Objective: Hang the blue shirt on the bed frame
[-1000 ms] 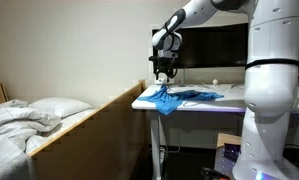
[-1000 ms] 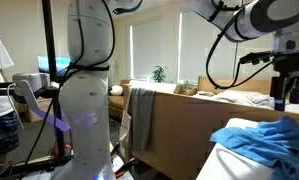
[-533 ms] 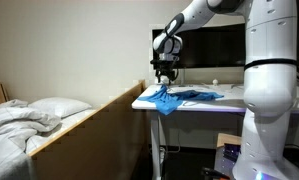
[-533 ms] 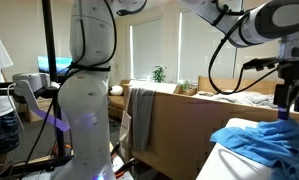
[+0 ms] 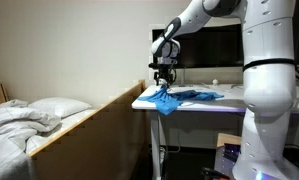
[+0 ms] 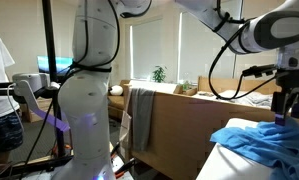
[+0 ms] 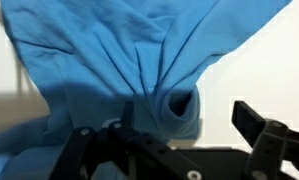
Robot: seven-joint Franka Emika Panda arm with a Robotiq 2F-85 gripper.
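- My gripper (image 5: 165, 85) has dropped over the last second. Its tips now sit at the shirt (image 5: 185, 97), and the wrist view shows the jaws apart around a bunched pucker.
- The shirt lies heaped at the left end of the table (image 5: 229, 104), not yet lifted.
- The bed frame (image 5: 101, 112) stands to the left, well apart. I judge that closing on the cloth comes next.

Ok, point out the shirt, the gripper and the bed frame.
shirt (image 5: 189, 97): in an exterior view, its flat middle
gripper (image 5: 165, 85): in an exterior view, between the fingertips
bed frame (image 5: 99, 140): in an exterior view, the wooden side board
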